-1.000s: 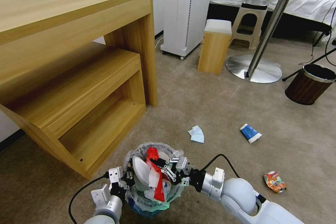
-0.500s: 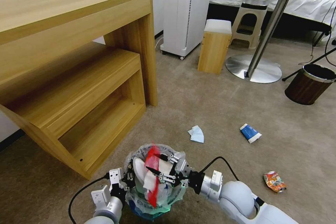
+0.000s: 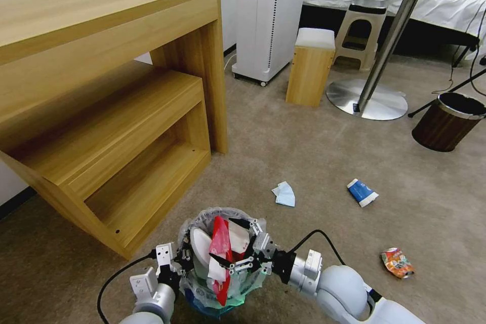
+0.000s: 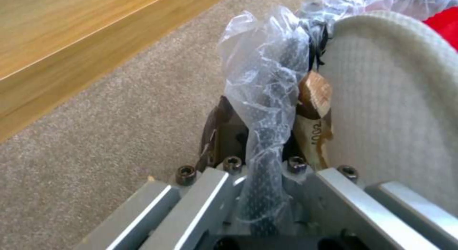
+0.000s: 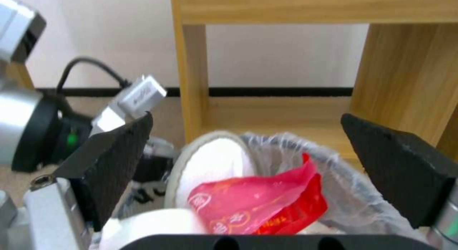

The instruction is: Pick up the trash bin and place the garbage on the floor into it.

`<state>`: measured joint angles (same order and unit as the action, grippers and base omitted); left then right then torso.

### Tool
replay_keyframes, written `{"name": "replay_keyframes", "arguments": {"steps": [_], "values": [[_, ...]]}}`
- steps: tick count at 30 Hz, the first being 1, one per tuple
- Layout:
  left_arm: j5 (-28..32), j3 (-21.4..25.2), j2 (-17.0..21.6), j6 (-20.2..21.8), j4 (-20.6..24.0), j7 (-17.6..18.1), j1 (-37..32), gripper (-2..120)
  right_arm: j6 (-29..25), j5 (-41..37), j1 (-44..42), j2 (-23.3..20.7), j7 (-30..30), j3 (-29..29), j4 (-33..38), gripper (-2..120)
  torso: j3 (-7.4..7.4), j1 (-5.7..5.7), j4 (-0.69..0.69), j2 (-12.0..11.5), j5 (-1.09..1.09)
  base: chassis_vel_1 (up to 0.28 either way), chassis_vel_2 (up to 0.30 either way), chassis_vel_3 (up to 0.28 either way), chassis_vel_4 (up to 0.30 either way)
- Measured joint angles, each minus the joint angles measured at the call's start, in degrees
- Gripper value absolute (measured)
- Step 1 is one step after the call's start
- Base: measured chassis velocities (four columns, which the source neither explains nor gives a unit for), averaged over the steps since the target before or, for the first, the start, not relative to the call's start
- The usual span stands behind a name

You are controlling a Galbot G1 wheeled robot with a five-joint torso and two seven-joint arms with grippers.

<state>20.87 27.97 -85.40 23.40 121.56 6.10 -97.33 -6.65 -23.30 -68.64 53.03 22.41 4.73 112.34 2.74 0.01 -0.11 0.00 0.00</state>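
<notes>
My left gripper (image 3: 178,258) was clamped on the near-left rim of the trash bin (image 3: 202,296): light mesh, slippery liner, so grip wire. My right gripper (image 3: 234,245) gaped empty over the red wrapper (image 3: 220,243). The crushed can (image 3: 397,262) lay far right; likely stiff.

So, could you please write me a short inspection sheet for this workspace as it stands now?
Surface: beige carpet.
Job's things: trash bin full, with slipper and red wrapper on top.
Clutter: mask, paper cup, crushed can on the carpet.
Grippers: left tool shut on the bin rim; right tool open above the bin.
Cables: black wrist cable.
Surroundings: wooden shelf, brown bin.
</notes>
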Motion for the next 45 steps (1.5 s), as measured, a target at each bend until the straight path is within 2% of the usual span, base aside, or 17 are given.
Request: {"name": "replay_keyframes", "arguments": {"steps": [8, 12, 17, 19, 23, 27, 28, 31, 33, 35, 36, 38, 45], "values": [[0.2, 0.1, 0.2, -0.3, -0.8, 0.0, 0.3, 1, -0.6, -1.4, -0.6, 0.9, -2.6, -1.2, 0.9, 100, 0.00, 0.00, 0.00, 0.0, 0.01, 0.000, 0.000, 0.000, 0.000], [0.6, 0.4, 0.3, -0.5, -1.0, 0.0, 0.5, 1, -0.7, -2.6, -0.6, 1.9, -6.3, -2.4, 1.5, 100, 0.00, 0.00, 0.00, 0.0, 0.00, 0.000, 0.000, 0.000, 0.000], [1.6, 0.8, 0.7, -0.3, -1.0, 0.1, 0.9, 1, -0.5, -4.1, -1.0, 3.2, -13.0, -4.0, 2.2, 100, 0.00, 0.00, -0.01, 0.0, -0.02, 0.000, 0.000, 0.000, 0.000], [2.1, 1.0, 0.8, -0.3, -0.9, 0.2, 1.1, 1, 0.1, -4.5, -0.9, 4.0, -18.2, -4.7, 2.4, 100, 0.00, 0.00, -0.01, 0.0, -0.02, 0.000, 0.000, 0.000, 0.000], [2.3, 1.2, 0.9, -0.3, -0.9, 0.2, 1.2, 1, 0.8, -4.7, -0.8, 4.6, -22.7, -5.1, 2.5, 100, 0.01, 0.00, -0.01, 0.0, -0.02, 0.000, 0.000, 0.000, 0.000], [2.9, 1.5, 1.1, -0.3, -0.9, 0.4, 1.5, 1, 4.7, -4.6, -1.0, 6.3, -33.1, -6.1, 2.6, 100, 0.00, 0.00, 0.00, 0.0, 0.00, 0.000, 0.000, 0.000, 0.000], [2.9, 1.5, 1.1, -0.3, -0.9, 0.4, 1.5, 1, 4.7, -4.6, -1.0, 6.3, -33.1, -6.1, 2.6, 100, 0.00, 0.00, 0.00, 0.0, 0.00, 0.000, 0.000, 0.000, 0.000], [3.3, 1.9, 1.2, -0.3, -0.7, 0.4, 1.5, 1, 10.0, -4.0, -1.7, 7.5, -41.5, -7.3, 2.9, 100, 0.01, 0.00, 0.00, 0.0, 0.00, 0.000, 0.000, 0.000, 0.000], [3.4, 1.9, 1.3, -0.3, -0.6, 0.4, 1.5, 1, 11.0, -3.9, -1.8, 7.7, -43.3, -7.6, 3.0, 100, 0.00, 0.00, -0.01, 0.0, 0.00, 0.000, 0.000, 0.000, 0.000], [3.7, 2.1, 1.3, -0.3, -0.3, 0.4, 1.5, 1, 14.2, -3.7, -2.3, 8.3, -48.6, -8.8, 3.2, 100, 0.00, 0.00, 0.00, 0.0, 0.00, 0.000, 0.000, 0.000, 0.000], [3.7, 2.1, 1.3, -0.3, -0.3, 0.4, 1.5, 1, 14.2, -3.7, -2.3, 8.3, -48.6, -8.8, 3.2, 100, 0.00, 0.00, 0.00, 0.0, 0.00, 0.000, 0.000, 0.000, 0.000], [4.0, 2.4, 1.3, -0.3, 0.1, 0.5, 1.6, 1, 16.5, -3.4, -2.7, 8.8, -52.7, -10.3, 3.1, 100, 0.00, 0.00, -0.01, 0.0, 0.00, 0.000, 0.000, 0.000, 0.000], [4.8, 3.6, 1.4, -0.2, 1.0, 0.5, 1.8, 1, 18.7, -3.0, -2.9, 9.5, -57.0, -12.5, 2.4, 100, 0.00, 0.00, 0.00, 0.0, 0.00, 0.000, 0.000, 0.000, 0.000]]}}
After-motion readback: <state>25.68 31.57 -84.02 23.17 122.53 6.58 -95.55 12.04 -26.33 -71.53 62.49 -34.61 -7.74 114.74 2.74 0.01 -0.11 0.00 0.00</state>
